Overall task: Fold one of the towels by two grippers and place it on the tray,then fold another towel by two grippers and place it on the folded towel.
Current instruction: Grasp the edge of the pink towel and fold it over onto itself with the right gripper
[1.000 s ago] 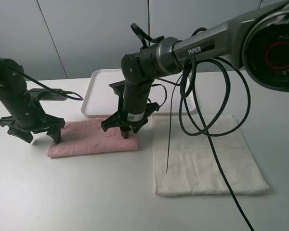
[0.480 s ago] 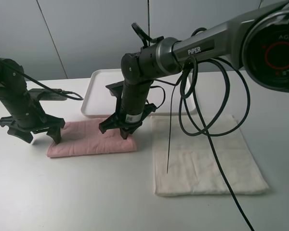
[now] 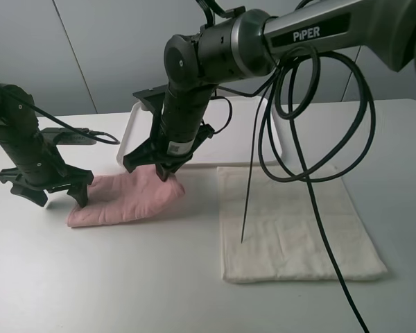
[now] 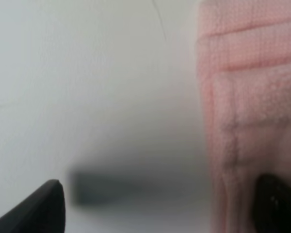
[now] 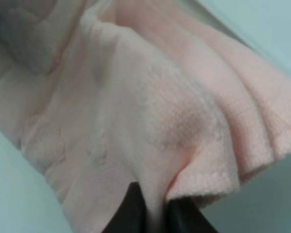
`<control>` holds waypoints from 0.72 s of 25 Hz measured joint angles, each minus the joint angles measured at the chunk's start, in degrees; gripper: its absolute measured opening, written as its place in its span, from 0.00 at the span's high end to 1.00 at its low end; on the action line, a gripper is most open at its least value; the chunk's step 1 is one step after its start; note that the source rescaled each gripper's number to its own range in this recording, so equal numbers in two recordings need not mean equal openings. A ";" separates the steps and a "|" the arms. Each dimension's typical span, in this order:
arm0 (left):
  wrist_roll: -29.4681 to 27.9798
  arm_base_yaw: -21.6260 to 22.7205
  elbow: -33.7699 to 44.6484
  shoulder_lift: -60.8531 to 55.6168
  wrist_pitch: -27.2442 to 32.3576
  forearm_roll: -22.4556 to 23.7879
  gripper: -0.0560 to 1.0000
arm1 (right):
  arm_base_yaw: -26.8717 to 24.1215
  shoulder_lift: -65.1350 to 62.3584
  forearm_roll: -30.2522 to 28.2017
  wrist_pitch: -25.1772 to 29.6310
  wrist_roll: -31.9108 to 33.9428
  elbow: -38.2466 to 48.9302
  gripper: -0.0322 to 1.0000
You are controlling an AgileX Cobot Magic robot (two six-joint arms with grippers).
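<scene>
On the white counter (image 3: 125,277), the pink terry-cloth towel (image 3: 118,201) lies folded just in front of the white rectangular plastic tray (image 3: 134,128). The right gripper (image 3: 162,173) has its jaws pinching the towel's right end, which is bunched and raised. The left gripper (image 3: 58,198) has its jaws spread at the left end, one tip over the cloth.

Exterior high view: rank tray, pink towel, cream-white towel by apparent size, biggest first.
1. cream-white towel, lying flat and nearest the camera.
2. tray, though it is partly hidden and farther back, so its place over the next is unsure.
3. pink towel, folded and bunched up.
</scene>
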 joint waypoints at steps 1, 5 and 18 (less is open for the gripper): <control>0.00 0.00 0.00 0.00 0.00 0.00 0.00 | 0.00 0.00 1.21 1.04 -0.90 0.00 0.91; 0.00 0.00 0.00 0.00 0.00 0.00 0.00 | 0.00 0.00 5.14 3.24 -2.94 0.00 0.91; 0.00 0.00 0.00 0.00 0.12 -0.43 0.00 | 0.04 1.90 25.83 -3.21 -9.18 0.00 0.91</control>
